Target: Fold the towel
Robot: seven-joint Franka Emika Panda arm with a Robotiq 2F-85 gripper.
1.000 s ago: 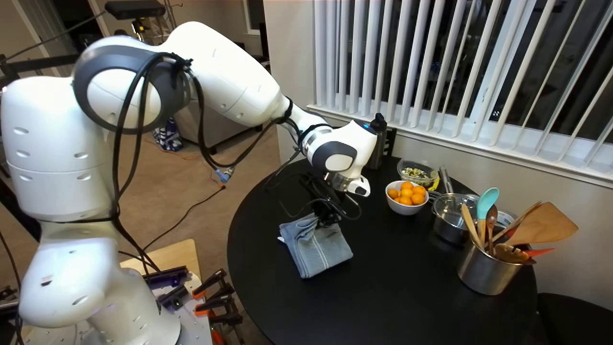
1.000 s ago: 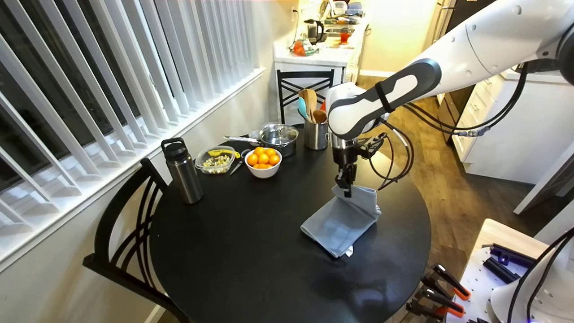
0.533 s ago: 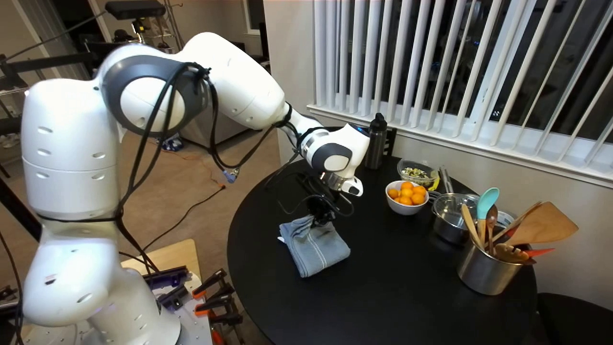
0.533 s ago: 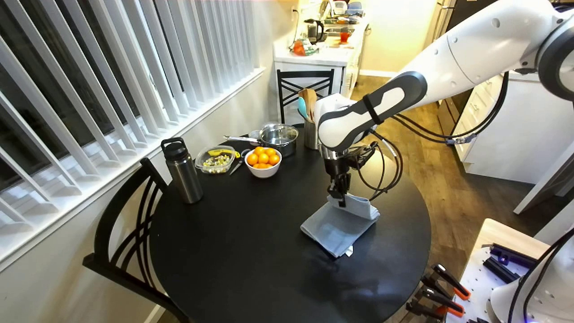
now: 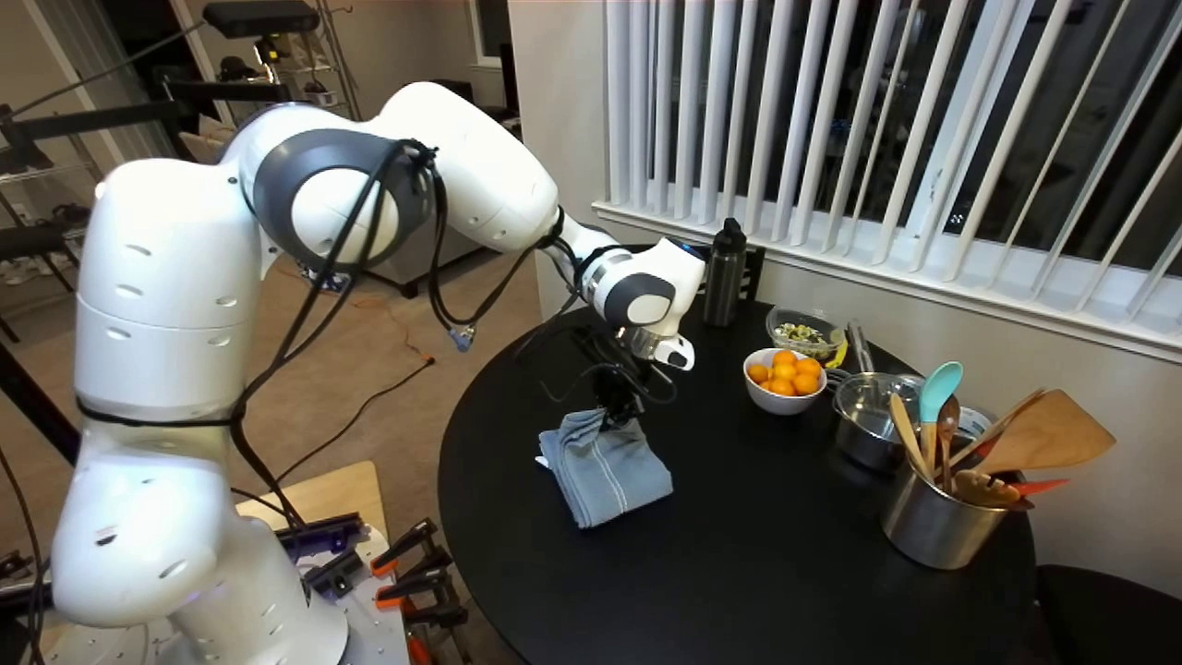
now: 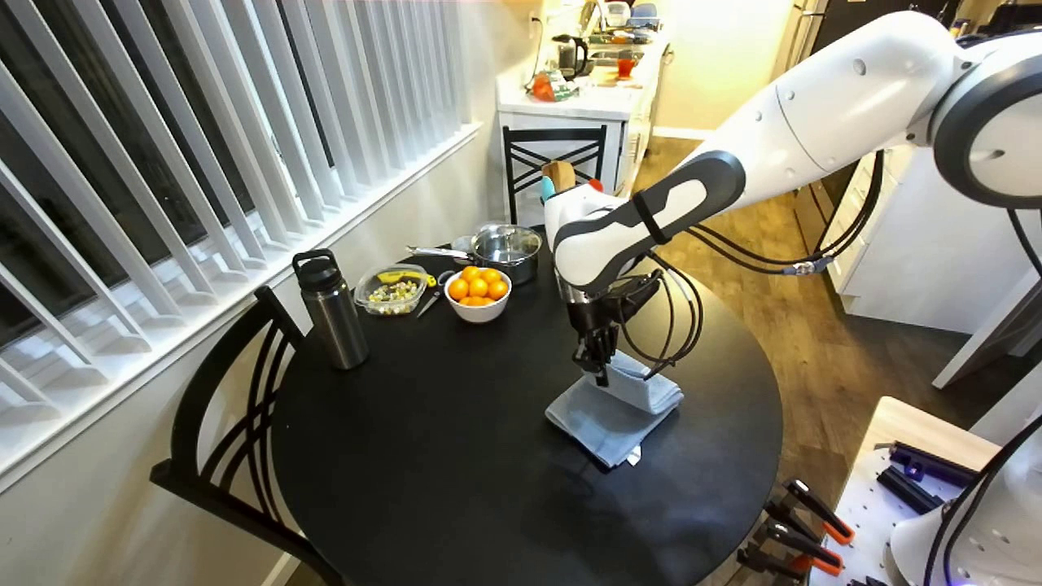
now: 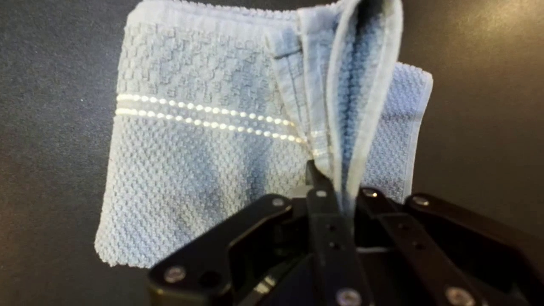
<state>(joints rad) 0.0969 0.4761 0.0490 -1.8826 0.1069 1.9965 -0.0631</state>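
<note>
Tool (image 6: pixel 598 373) and pinched flap (image 6: pixel 640 392) moved near and left since earlier frame, in exterior view; dish towel (image 6: pixel 594 417) lies on table's (image 6: pixel 423 456) right side. Likely best: carry flap low across, match edges, release once flat. Exterior view: towel near and right of white fruit bowl (image 5: pixel 783 405). Wrist view: tool nearly closed, flap nipped between; nubbly blue-gray weave, twin beaded white stripes (image 7: pixel 216 110).

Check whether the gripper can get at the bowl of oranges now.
Probably not yet: the gripper looks closed on the towel, so it would likely need to let go first. Nothing seems to stand between it and the bowl.
</note>
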